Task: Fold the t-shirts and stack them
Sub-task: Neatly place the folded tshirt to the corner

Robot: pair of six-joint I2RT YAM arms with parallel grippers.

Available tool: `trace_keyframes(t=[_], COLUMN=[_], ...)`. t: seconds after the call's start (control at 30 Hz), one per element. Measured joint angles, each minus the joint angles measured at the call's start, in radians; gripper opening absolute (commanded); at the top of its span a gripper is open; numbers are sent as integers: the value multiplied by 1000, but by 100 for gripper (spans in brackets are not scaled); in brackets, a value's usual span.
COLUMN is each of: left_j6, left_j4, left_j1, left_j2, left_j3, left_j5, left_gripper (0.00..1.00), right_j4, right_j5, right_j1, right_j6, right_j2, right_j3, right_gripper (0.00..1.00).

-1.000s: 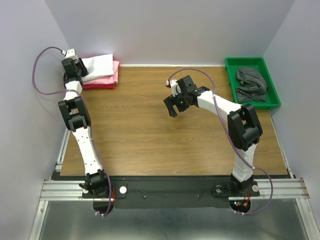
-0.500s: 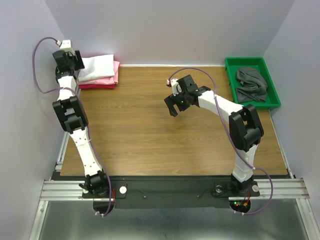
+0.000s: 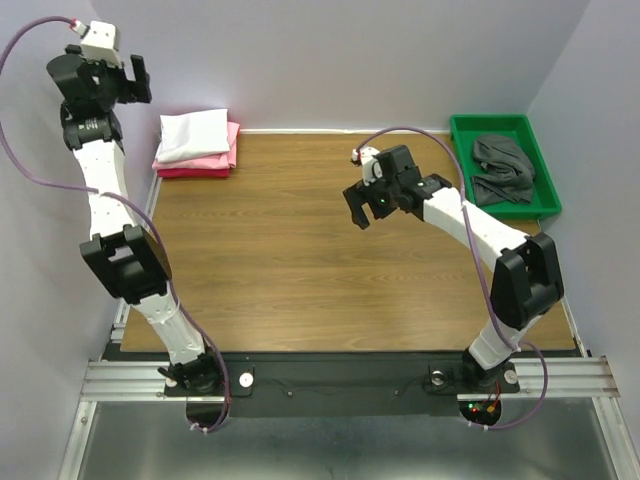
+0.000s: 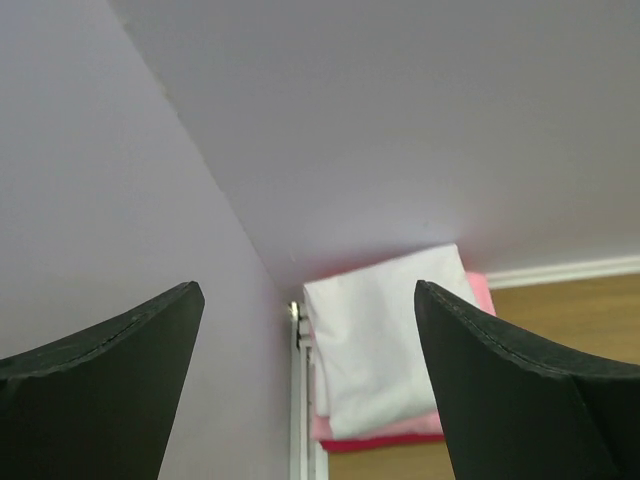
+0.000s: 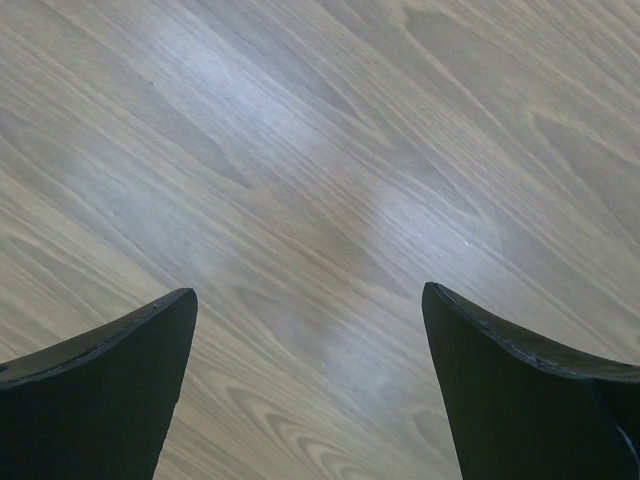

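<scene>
Between tees: our L gripper (image 3: 130,78) and R gripper (image 3: 360,210) both gape empty; next we fetch grey tee (image 3: 503,168), right of R jaws.

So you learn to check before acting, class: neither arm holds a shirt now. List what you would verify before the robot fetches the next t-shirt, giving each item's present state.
1. Left fingers open and empty: ok.
2. Right fingers open and empty, above bare table: ok.
3. Folded pile tidy, white shirt lying on pink shirt: ok.
4. Grey shirt crumpled in green bin, ready to fetch: ok.
5. Number of shirts in the bin: cannot tell.
</scene>
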Motion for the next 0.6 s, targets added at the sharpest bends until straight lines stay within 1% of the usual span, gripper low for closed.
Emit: trace_keyframes(t=[0.1, 0.17, 0.27, 0.3, 0.33, 0.37, 0.43, 0.53, 0.6], left_j6=[68, 127, 167, 171, 169, 169, 158, 134, 118], left_j4=[-95, -177, -241, -252, -273, -282, -304, -299, -294], left_j1=[-48, -121, -233, -264, -321, -341, -409, -451, -458], left_j2=[-92, -152, -224, -246, -285, -298, -352, -424, -486], left_j3=[-106, -193, -331, -384, -468, -494, -608, -749, -851], left_j5=[5, -4, -20, -22, -21, -21, -35, -47, -61], left_gripper=[99, 99, 99, 99, 99, 99, 99, 99, 99], right_j4=[-2, -2, -3, -5, -5, -5, -3, 0, -2], right_j5=[-3, -7, -28, -36, -45, -58, -83, -111, -124], right_j1=[-24, -46, -93, -106, -126, -149, -208, -270, -309], right_j6=[5, 11, 28, 32, 37, 43, 56, 66, 73], right_j2=[-37, -64, -114, -126, -142, -160, -194, -230, -250], right_j3=[-27, -49, -90, -101, -114, -130, -170, -235, -290], right_gripper=[100, 100, 100, 100, 100, 100, 100, 100, 100])
